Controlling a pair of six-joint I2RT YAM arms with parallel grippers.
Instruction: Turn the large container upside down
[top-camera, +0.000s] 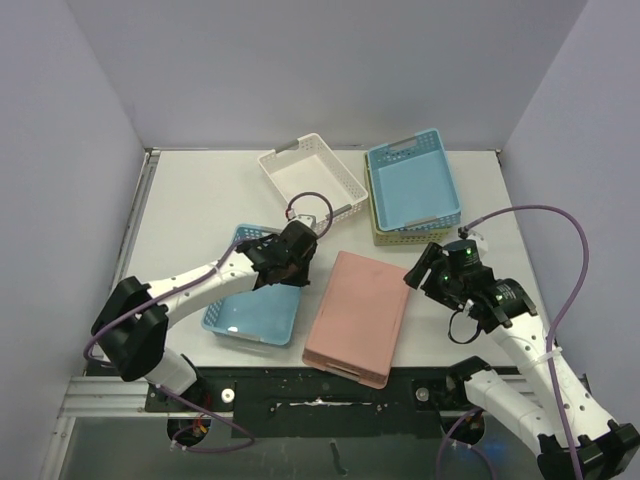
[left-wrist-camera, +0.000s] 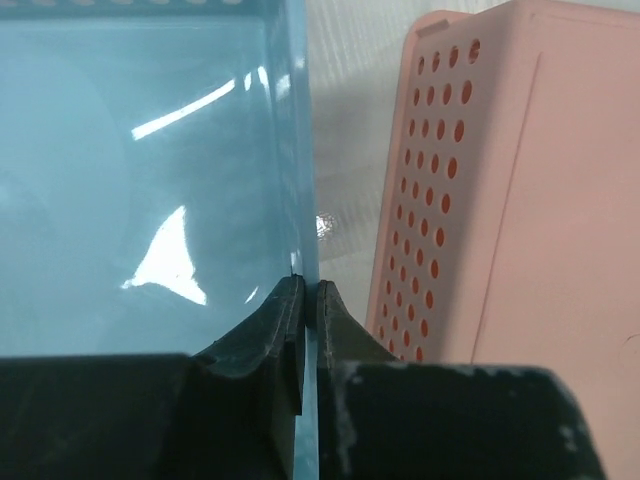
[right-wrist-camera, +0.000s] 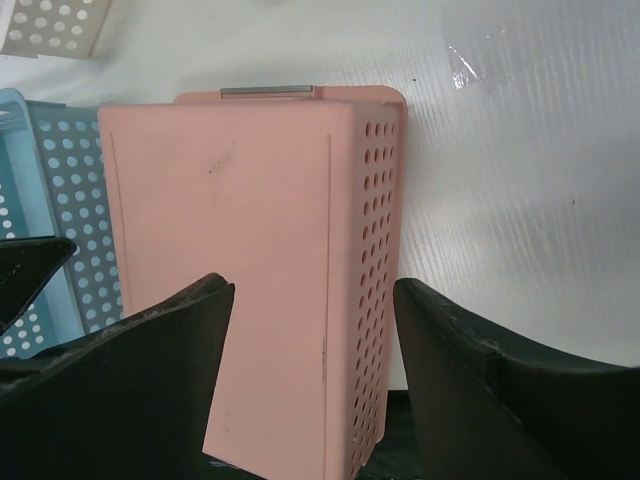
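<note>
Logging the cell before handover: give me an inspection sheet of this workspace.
Surface: white table, no spills seen.
Job's things: light blue basket upright at left.
Clutter: pink basket lies bottom up at centre; white basket at back; blue basket nested in yellow-green basket.
Grippers: left gripper shut on the light blue basket's wall; right gripper open, facing the pink basket.
Cables: purple cables loop from both arms.
Surroundings: plain walls on three sides.

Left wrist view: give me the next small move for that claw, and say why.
Probably keep the left claw shut and lift to tip the basket over. It is pinched shut on the side wall of the light blue basket, seemingly the large container, which sits open side up. The pink container already lies base up, with the right claw open and apart from it.
</note>
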